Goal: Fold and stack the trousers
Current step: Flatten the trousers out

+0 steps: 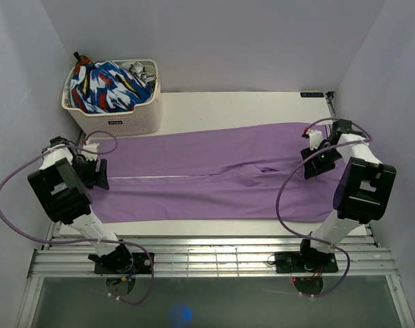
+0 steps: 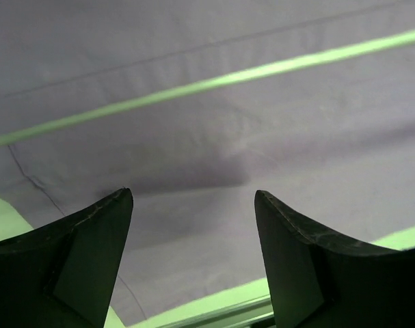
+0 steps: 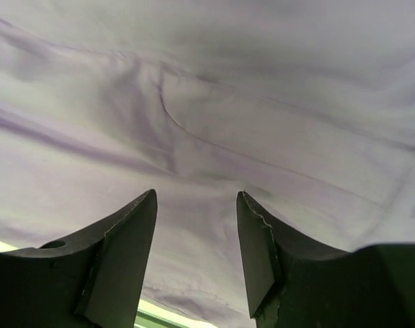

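Observation:
Purple trousers [image 1: 207, 174] lie flat across the white table, legs to the left, waist to the right. My left gripper [image 1: 101, 172] hovers over the leg ends at the left; in the left wrist view it [image 2: 193, 198] is open with purple cloth [image 2: 214, 130] below and nothing between the fingers. My right gripper [image 1: 310, 164] is over the waist end at the right; in the right wrist view it [image 3: 197, 198] is open above the cloth near a pocket seam [image 3: 193, 137], holding nothing.
A white laundry basket [image 1: 118, 121] with colourful clothes [image 1: 108, 85] stands at the back left. A slatted metal rail [image 1: 207, 256] runs along the near edge by the arm bases. Walls close in on both sides.

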Available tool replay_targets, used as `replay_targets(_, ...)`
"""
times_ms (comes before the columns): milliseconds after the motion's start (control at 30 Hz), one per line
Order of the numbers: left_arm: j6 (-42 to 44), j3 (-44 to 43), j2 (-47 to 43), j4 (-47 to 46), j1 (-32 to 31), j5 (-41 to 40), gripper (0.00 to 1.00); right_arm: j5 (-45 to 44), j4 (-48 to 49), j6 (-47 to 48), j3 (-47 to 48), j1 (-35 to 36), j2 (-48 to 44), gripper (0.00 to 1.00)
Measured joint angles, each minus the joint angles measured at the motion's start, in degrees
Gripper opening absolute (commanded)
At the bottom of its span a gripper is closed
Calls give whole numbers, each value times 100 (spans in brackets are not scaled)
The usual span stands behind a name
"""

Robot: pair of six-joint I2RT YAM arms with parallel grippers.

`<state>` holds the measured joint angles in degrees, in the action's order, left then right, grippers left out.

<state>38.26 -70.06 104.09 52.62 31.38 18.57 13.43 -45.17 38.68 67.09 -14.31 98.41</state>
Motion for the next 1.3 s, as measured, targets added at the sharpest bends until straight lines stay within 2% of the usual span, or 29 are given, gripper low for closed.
replay_targets(133,181,-15,-664,111,-15,638,85,511,-308,2,922,0,-59,56)
replay_targets(233,55,-177,-1027,-269,-210,977,85,739,-293,-219,1871,70,186,53)
replay_targets(333,-162,-304,-984,-826,-592,1102,84,782,-109,-479,2745,216,811,52)
replay_targets(433,-463,-413,-590,-1283,-935,1145,81,767,111,-695,3110,372,1543,52)
replay_targets(567,-743,-520,173,-1676,-1043,1128,77,601,225,-828,2955,542,2234,50)
replay_targets(667,-798,-505,514,-1766,-1012,1021,73,411,302,-739,2579,627,2367,49)
replay_targets(1000,-155,177,175,-1641,-962,671,66,24,785,295,802,640,1191,46)
replay_targets(1100,59,328,-4,-1340,-916,623,71,-2,378,599,619,636,1012,49)
replay_targets(1167,179,339,-68,-1093,-870,625,75,24,98,693,739,623,1027,59)
replay_targets(1200,225,321,-94,-953,-855,627,81,39,-173,734,949,612,1095,64)
replay_targets(1233,275,275,-114,-811,-839,629,84,52,-413,793,1268,601,1193,76)
replay_targets(1300,339,83,-140,-562,-807,675,88,81,-839,918,2275,568,1504,90)
